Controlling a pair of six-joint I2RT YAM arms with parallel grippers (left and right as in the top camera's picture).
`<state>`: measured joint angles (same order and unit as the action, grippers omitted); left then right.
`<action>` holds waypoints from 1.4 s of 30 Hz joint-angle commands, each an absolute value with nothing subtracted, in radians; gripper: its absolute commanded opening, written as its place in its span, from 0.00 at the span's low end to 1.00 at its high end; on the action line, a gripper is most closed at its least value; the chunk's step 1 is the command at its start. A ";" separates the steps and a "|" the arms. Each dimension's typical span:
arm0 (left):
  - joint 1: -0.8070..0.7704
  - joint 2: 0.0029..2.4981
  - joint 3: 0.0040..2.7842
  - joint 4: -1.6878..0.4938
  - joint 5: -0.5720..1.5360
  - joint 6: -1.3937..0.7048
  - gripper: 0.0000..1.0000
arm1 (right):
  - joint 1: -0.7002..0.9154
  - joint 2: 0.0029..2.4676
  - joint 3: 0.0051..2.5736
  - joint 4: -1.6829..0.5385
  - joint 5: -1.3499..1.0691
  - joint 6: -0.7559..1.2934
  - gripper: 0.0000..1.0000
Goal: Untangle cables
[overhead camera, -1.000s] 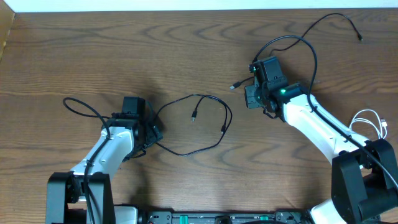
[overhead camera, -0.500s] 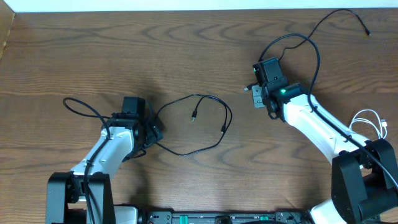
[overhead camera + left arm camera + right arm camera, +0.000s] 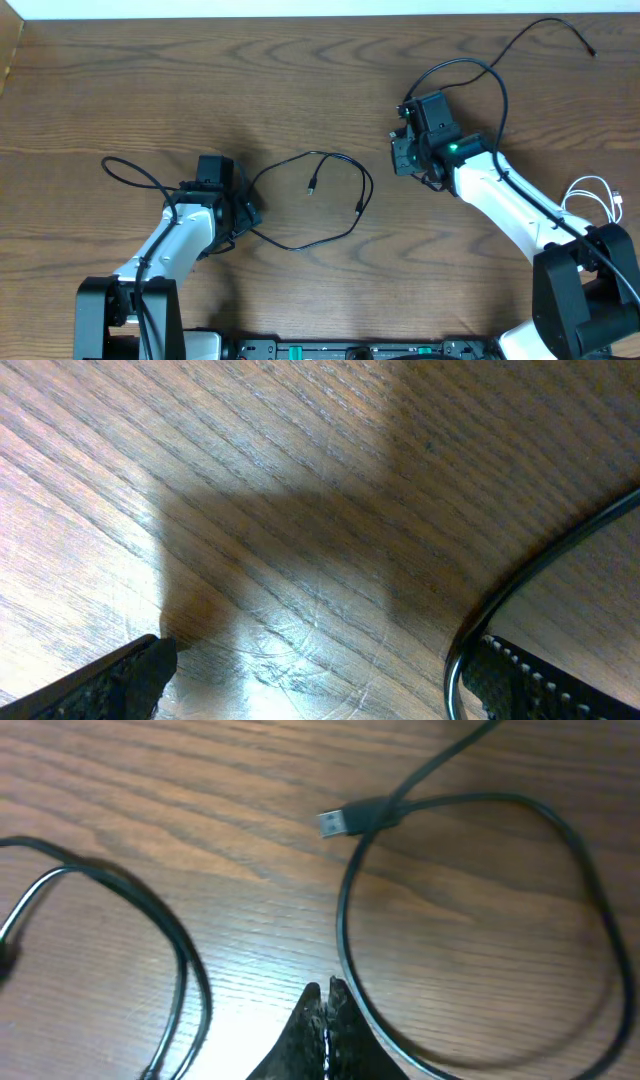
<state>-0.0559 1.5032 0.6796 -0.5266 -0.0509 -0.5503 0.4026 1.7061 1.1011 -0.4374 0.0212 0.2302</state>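
Our left gripper gapes beside a black cable, ready to grab; our right gripper hovers pinched together, empty.

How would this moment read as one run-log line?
left end effector: open, beside black cable | right end effector: shut, no grip visible, near looped cable with plug | white cable: apart, far right

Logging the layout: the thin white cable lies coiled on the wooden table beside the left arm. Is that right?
Not quite: the thin white cable lies coiled on the wooden table beside the right arm, not the left. The overhead view shows it.
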 commanded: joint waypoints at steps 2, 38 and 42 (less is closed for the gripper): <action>-0.056 1.538 0.643 -0.541 -0.061 -0.544 0.98 | 0.408 1.700 1.099 -0.440 0.002 0.238 0.02; -0.056 1.538 0.643 -0.541 -0.061 -0.545 0.98 | 0.283 1.921 1.098 -0.442 0.488 0.239 0.64; -0.056 1.538 0.643 -0.541 -0.061 -0.545 0.98 | 0.254 1.938 1.098 -0.446 0.488 0.238 0.66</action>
